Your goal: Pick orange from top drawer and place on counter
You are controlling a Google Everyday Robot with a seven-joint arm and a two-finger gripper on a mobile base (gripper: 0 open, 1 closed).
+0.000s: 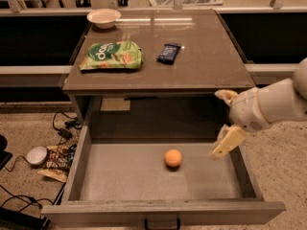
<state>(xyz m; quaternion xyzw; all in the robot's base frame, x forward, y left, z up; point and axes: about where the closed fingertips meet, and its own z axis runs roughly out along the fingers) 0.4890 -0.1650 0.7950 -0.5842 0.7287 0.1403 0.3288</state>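
Found the orange [173, 158] resting on the grey floor of the pulled-out top drawer [120, 176], slightly right of middle and nearer the back wall, touching nothing else. Saw the gripper [217, 124] hanging over the drawer's right side, near the fruit but apart from it, its two pale fingers [229, 140] spread wide around empty air. Noted on the counter [206, 61] a green snack bag [111, 55], a dark wrapped bar [169, 52] and a white bowl [103, 17].

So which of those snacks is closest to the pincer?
The orange, alone in the drawer, beside the pincer at the drawer's right side; the bag and bar lie on the counter.
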